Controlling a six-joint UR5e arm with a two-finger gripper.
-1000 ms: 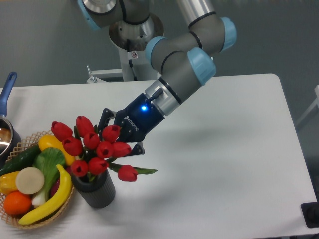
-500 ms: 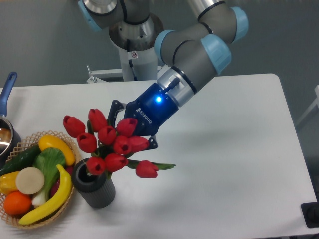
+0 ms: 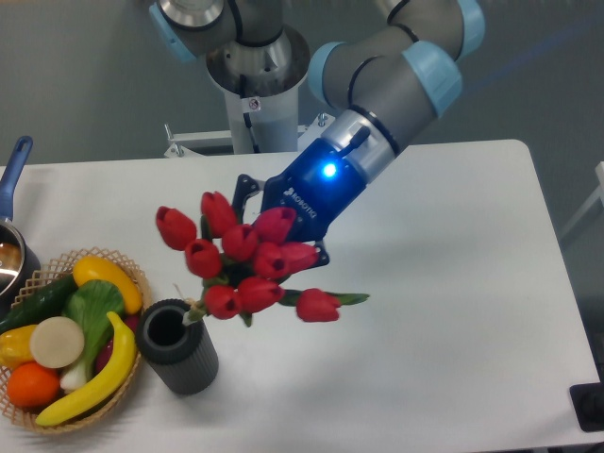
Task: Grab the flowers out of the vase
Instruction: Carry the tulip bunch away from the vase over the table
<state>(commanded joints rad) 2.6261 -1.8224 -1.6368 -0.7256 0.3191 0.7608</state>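
Observation:
The flowers [image 3: 247, 260], a bunch of red tulip buds with green leaves, hang tilted in the air above and right of the vase [image 3: 176, 346]. The stem ends sit just beside the vase's rim, at its upper right. My gripper [image 3: 267, 238] is shut on the flowers from behind; the buds hide most of its fingers. The vase is a dark ribbed cylinder standing upright on the white table, its round mouth open and dark.
A woven basket [image 3: 113, 404] of fruit and vegetables touches the vase's left side. A pot with a blue handle [image 3: 13, 170] sits at the far left edge. The robot base [image 3: 255, 90] stands behind the table.
The gripper has risen up and to the right with the flowers, drawing the stems out of the vase. The vase's mouth now shows empty.

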